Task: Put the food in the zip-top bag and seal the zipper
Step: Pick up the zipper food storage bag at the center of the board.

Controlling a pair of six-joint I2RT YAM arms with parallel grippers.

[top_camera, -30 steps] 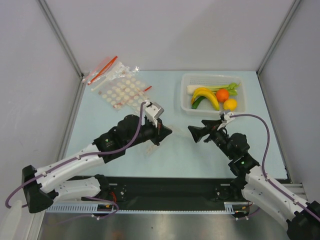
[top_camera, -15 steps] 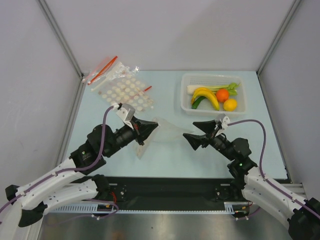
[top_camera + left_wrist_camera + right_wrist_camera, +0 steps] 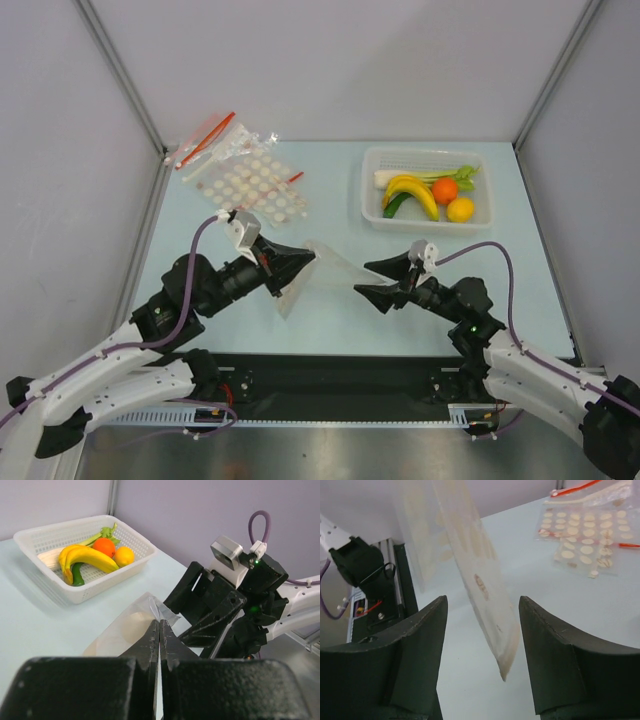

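Bag: the zip-top bag (image 3: 325, 266) (image 3: 127, 630) (image 3: 482, 587) is hanging lifted over the middle of the tabletop (image 3: 520, 275), between the two arms. It is see-through with pale dots. Whether its lower corner is touching the tabletop cannot be told.
Left arm: the left gripper (image 3: 296, 262) (image 3: 159, 628) is pinching the bag's left part. Its fingers (image 3: 150, 645) are pressing together on the plastic with no gap showing.
Right arm: the right gripper (image 3: 377, 282) (image 3: 482, 605) is hovering just right of the bag. Its fingers (image 3: 420, 645) are partly open, closing, and clamping nothing. In the wrist view the bag's edge is hanging in the gap between them, and whether it is touching either finger cannot be told.
Basket: the white basket (image 3: 425, 153) (image 3: 107, 582) is sitting at the far right, well apart from the bag, and is carrying all the food.
Banana: the banana (image 3: 415, 192) (image 3: 87, 555) is curving across the basket's middle, lying over the dark green vegetable (image 3: 396, 204) (image 3: 77, 574).
Orange: the orange (image 3: 445, 190) (image 3: 104, 546) is resting just right of the banana, with the lemon (image 3: 461, 209) (image 3: 123, 556) beside it on the near right.
Leek: the leek (image 3: 385, 178) (image 3: 47, 556) is lying along the basket's far side, white end left, green leaves right.
Spare bags: the heap of spare bags (image 3: 240, 170) (image 3: 585, 545) with red strips is lying at the far left.
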